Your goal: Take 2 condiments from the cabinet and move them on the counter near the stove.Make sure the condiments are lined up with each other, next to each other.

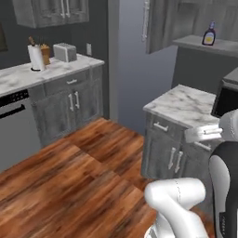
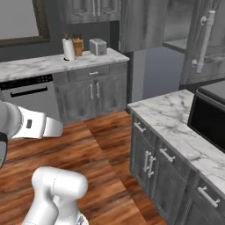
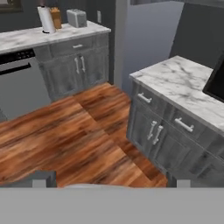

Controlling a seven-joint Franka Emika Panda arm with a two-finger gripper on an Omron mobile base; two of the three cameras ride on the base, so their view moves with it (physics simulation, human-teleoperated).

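Observation:
One of the condiments, a dark bottle with a blue cap and a yellow-white label, stands upright on the shelf of the cabinet. The cabinet door hangs open, and its pale bar handle shows at the upper right of the right base view. My gripper is open, its fingertips far apart with nothing between them. It is well below and in front of the shelf, looking over the floor and base cabinets. The stove and its counter are out of view.
A black microwave sits on a marble top over grey base cabinets, under the shelf. On the far counter stand a paper towel roll and a toaster, above a dishwasher. Wooden floor lies between.

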